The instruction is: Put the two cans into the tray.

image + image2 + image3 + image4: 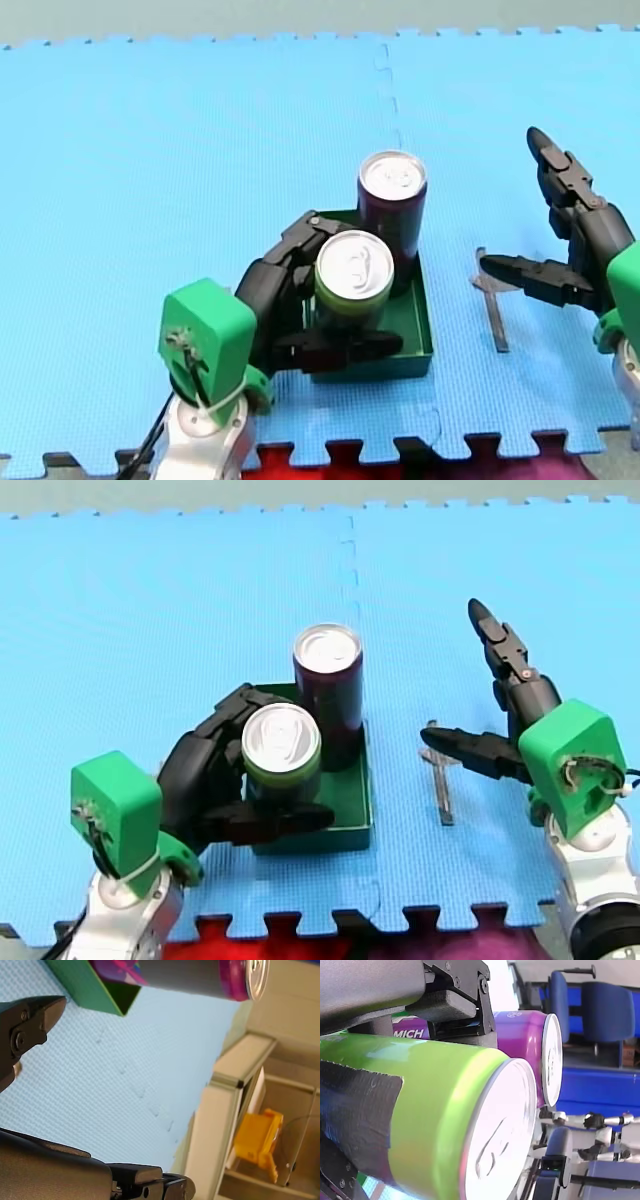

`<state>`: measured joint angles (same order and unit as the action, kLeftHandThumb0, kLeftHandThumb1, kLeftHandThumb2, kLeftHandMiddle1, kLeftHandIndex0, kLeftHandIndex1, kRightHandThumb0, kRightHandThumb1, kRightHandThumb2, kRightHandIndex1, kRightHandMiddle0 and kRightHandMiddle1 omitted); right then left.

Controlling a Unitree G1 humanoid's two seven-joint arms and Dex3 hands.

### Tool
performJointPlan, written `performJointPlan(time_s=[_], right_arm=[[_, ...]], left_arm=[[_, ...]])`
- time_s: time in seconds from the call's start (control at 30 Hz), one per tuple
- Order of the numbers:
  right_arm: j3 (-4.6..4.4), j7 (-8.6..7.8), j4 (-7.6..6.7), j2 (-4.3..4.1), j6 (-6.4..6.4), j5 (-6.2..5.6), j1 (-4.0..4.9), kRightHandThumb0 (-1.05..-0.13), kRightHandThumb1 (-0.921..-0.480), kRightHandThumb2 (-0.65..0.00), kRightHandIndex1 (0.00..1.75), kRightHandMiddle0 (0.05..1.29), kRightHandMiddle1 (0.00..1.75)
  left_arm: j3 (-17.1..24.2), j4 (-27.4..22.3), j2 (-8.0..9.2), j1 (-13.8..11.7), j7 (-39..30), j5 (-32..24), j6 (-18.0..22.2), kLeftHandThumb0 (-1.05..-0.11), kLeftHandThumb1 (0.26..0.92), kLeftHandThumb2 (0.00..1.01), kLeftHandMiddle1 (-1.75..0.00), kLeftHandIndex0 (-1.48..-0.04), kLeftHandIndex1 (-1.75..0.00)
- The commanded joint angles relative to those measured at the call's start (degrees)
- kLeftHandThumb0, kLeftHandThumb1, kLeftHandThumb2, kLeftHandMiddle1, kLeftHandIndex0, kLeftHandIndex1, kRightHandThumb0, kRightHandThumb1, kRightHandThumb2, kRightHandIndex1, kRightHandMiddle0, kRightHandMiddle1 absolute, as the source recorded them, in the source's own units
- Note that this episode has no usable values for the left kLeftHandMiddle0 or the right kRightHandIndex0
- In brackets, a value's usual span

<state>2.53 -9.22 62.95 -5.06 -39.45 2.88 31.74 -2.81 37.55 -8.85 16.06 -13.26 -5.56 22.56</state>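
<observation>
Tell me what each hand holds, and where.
The left hand grips the green drink can around its side; the right hand, right of the green tray, holds nothing.

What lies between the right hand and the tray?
Bare blue mat, plus a thin grey strip lying on it by the right hand, apart from the tray. Both head views show it.

I see a blue foam puzzle mat [150, 200] underneath everything, its interlocking seam [392, 90] running toward 12 o'clock. A strip of grey floor [300, 15] shows beyond the mat's 12 o'clock edge. A red tile [320, 465] and a purple tile [540, 468] join it at 6 o'clock. The first wrist view catches a beige shelf unit [225, 1110] holding something yellow [257, 1135], and the second wrist view shows blue chairs [610, 1005].
</observation>
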Motion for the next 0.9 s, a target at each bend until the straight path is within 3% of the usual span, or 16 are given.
performJointPlan(time_s=[0.0, 0.43, 0.77, 0.83, 0.87], right_arm=[[0.25, -0.02, 0.03, -0.28, -0.88, -0.34, -0.01, -0.530, -0.772, -0.001, 0.00, 0.14, 0.00], [0.57, -0.66, 0.51, -0.27, -1.96, -0.78, 0.03, -0.560, -0.779, -0.002, 0.00, 0.14, 0.00], [0.81, -0.79, 0.71, -0.30, -1.91, -0.80, 0.27, -0.551, -0.777, 0.000, 0.00, 0.14, 0.00], [0.81, -0.78, 0.76, -0.32, -1.90, -0.77, 0.32, -0.549, -0.776, 0.000, 0.00, 0.15, 0.00], [0.81, -0.77, 0.76, -0.32, -1.91, -0.76, 0.34, -0.547, -0.775, 0.000, 0.00, 0.15, 0.00]], left_arm=[[0.48, 4.97, 1.22, 0.13, 0.72, 1.37, 0.22, -0.444, 0.840, 0.00, -1.75, -0.53, -1.75], [0.71, 7.77, 1.34, 1.15, 0.69, 1.56, 3.53, -0.438, 0.839, 0.00, -1.75, -0.52, -1.75], [0.80, 5.93, 1.75, 0.63, -0.18, 1.03, 2.60, -0.431, 0.837, 0.00, -1.75, -0.50, -1.75], [0.86, 4.14, 2.68, 0.29, -2.67, -0.25, -0.21, -0.474, 0.762, 0.01, -1.75, -0.38, -1.75], [0.87, 3.43, 3.38, 0.20, -4.55, -1.10, -2.01, -0.548, 0.727, 0.00, -1.54, -0.40, -1.54]])
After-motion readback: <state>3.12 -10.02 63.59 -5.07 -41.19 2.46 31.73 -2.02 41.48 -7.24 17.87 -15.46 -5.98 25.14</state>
